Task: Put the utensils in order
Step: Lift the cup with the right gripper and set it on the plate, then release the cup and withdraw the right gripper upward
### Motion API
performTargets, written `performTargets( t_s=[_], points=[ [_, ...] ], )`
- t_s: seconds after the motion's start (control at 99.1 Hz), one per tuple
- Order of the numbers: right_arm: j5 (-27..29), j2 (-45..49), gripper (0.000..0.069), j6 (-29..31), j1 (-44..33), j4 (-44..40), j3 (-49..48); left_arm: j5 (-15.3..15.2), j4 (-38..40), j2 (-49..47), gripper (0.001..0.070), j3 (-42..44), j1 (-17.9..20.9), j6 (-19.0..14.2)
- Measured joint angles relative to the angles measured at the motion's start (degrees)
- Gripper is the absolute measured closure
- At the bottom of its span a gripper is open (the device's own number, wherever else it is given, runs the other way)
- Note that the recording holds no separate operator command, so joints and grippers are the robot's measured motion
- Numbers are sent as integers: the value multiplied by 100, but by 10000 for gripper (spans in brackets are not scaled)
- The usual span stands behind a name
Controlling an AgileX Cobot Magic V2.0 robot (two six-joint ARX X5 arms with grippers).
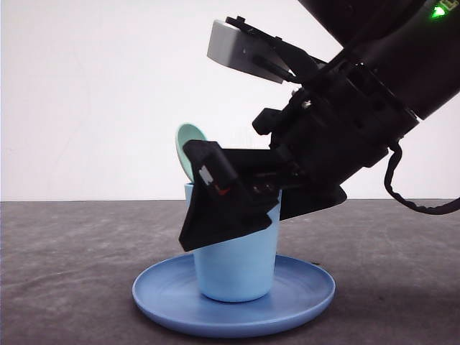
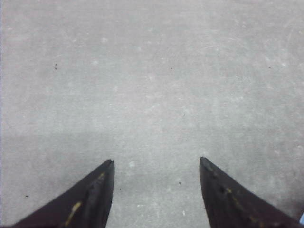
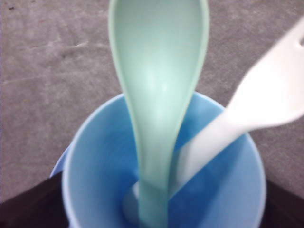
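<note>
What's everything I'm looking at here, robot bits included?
Spoon: one, mint green, standing handle-down in the cup.
Fork: one, white, leaning in the same cup.
Cup: one, light blue, upright on the plate.
Plate: one, blue, round, on the table.
Table: one, dark grey, speckled.
Right hand: one, black, at the cup's rim; open or shut unclear.
Left hand: one, black, fingers apart above bare table.
</note>
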Motion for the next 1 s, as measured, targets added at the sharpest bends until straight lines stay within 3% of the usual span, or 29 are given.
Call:
performTargets(
  t_s=[0.05, 0.272, 0.585, 0.726, 0.999],
  points=[
    [-4, 0, 10, 0, 0, -9, 0, 0, 0, 0, 369, 0, 0, 0],
    [-98, -378, 11, 26, -2, -868, 0, 0, 0, 0, 369, 0, 0, 0],
    [-85, -1878, 11, 299, -289, -3289, 166, 0, 0, 0, 369, 0, 0, 0],
    [-83, -2553, 11, 507, -868, -4284, 328, 0, 0, 0, 369, 0, 0, 0],
    [-393, -3375, 11, 619, -2645, -5270, 909, 0, 0, 0, 369, 0, 0, 0]
  ],
)
